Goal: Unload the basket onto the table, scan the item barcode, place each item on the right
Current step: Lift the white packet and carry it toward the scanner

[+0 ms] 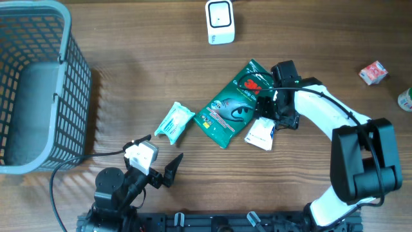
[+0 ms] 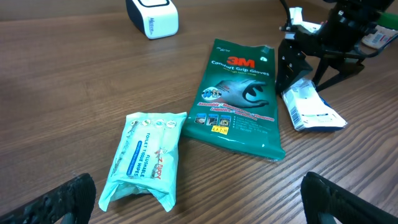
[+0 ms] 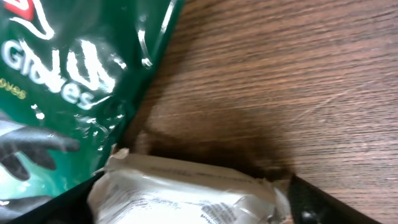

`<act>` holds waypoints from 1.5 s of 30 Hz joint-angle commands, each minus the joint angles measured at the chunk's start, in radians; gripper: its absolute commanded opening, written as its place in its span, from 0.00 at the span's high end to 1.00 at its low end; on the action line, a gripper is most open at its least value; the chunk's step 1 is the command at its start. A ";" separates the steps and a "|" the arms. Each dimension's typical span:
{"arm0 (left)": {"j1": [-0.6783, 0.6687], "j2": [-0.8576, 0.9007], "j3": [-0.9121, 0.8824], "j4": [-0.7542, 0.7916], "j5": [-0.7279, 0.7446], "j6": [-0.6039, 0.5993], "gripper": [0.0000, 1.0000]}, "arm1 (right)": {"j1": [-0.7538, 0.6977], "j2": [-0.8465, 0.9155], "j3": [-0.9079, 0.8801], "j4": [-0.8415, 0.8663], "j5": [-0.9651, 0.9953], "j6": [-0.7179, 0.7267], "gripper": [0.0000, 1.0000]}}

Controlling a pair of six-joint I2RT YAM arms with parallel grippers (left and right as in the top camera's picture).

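A white scanner [image 1: 220, 20] [image 2: 153, 15] stands at the back of the table. A white printed packet [image 1: 259, 134] [image 2: 309, 109] [image 3: 186, 190] lies flat on the wood beside a green 3M gloves bag [image 1: 235, 103] [image 2: 239, 87] [image 3: 56, 81]. My right gripper [image 1: 273, 119] [image 2: 301, 84] [image 3: 193, 205] is down over the packet's upper end, open, with one finger on each side of it. My left gripper [image 1: 156, 153] [image 2: 202, 208] hangs wide open near the front edge, nothing between its fingers, just short of a teal wipes pack [image 1: 174, 122] [image 2: 146, 158].
A grey mesh basket [image 1: 77, 84] fills the left side of the table. A small red and white box [image 1: 373, 72] and a green and white item [image 1: 405, 100] lie at the far right. A cable runs from the left arm toward the basket.
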 commanded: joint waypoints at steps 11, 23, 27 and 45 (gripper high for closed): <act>0.004 -0.009 0.001 -0.004 0.001 0.002 0.00 | 0.000 0.046 0.069 -0.008 -0.292 -0.106 0.47; 0.004 -0.009 0.001 -0.004 0.001 0.002 0.00 | 0.000 -0.072 0.163 -0.171 -0.774 -0.457 0.47; 0.004 -0.009 0.001 -0.004 0.001 0.002 0.00 | 0.000 -0.103 0.163 -0.150 -0.871 -0.519 0.47; 0.004 -0.009 0.001 -0.004 0.001 0.002 0.00 | 0.000 -0.113 0.164 -0.047 -0.846 -0.514 0.48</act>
